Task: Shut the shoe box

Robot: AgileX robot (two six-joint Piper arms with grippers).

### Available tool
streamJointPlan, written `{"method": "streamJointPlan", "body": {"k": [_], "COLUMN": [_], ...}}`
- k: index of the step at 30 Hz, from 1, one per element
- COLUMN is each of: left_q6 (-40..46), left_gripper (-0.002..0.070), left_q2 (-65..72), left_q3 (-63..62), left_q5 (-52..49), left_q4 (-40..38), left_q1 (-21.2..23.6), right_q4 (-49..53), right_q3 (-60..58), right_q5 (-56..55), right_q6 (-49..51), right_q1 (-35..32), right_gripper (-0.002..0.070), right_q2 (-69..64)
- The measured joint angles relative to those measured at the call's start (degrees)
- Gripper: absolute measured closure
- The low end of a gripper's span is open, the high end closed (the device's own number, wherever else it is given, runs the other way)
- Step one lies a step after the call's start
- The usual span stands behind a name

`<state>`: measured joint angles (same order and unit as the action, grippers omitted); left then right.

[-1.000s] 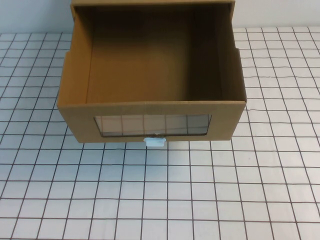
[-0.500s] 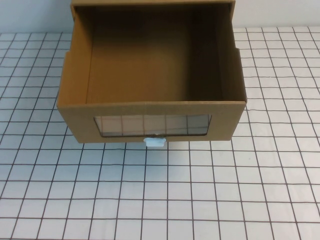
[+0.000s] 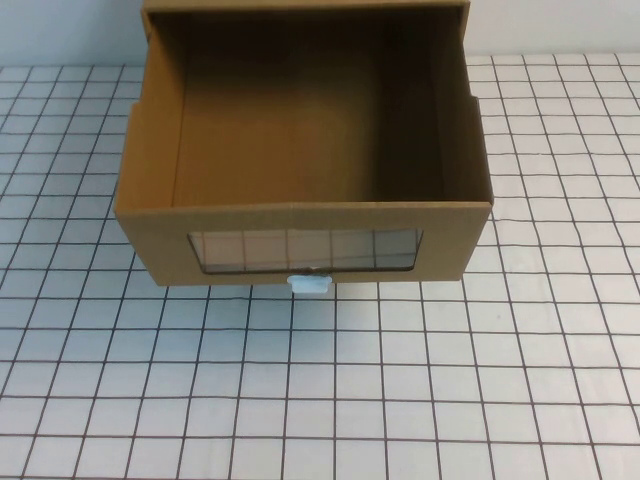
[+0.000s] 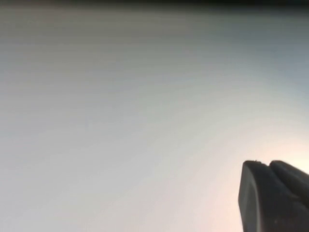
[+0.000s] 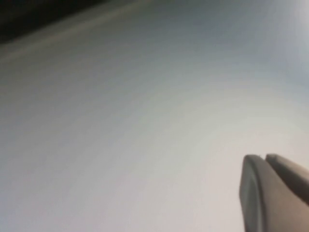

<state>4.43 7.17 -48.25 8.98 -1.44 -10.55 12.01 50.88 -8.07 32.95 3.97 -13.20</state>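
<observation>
Cardboard shoe box (image 3: 300,215) pulled open, nowhere near left gripper (image 4: 268,166) or right gripper (image 5: 265,159), jaws pressed together.

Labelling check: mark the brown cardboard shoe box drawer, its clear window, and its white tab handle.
brown cardboard shoe box drawer (image 3: 150,180): high view, left wall.
clear rectangular window (image 3: 305,250): high view, pane centre.
small white tab handle (image 3: 309,283): high view, tab middle.

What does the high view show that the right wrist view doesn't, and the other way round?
Only the high view shows the shoe box, pulled open on the gridded table, with its window and white tab. Only the right wrist view shows the right gripper, jaws shut, against a blank pale surface. They share nothing; the left gripper appears only in its own wrist view.
</observation>
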Motion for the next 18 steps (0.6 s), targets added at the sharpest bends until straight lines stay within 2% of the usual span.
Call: {"method": "streamJointPlan", "body": {"k": [3, 7, 12, 18], "left_q6": [0.0, 0.0, -0.1, -2.6], "left_gripper": [0.068, 0.068, 0.068, 0.068], "left_q2": [4.5, 9.6, 13.8, 17.8], "left_q3": [-2.9, -3.2, -2.2, -2.1], "left_q5": [-12.2, -21.5, -23.4, -28.5], "left_q4": [0.0, 1.8, 3.8, 2.9], "left_q1": [0.0, 0.0, 0.0, 0.0], "right_q4": [0.0, 0.5, 1.5, 0.2], "right_q3": [0.8, 0.8, 0.6, 0.6], "right_q5": [7.5, 20.5, 35.4, 41.6], "right_q6": [0.0, -1.0, -4.7, -5.6], "right_q1": [0.0, 0.0, 0.0, 0.0], "right_gripper": [0.0689, 0.0689, 0.0689, 0.0689], "right_q2": [-4.2, -9.3, -12.7, -12.9]}}
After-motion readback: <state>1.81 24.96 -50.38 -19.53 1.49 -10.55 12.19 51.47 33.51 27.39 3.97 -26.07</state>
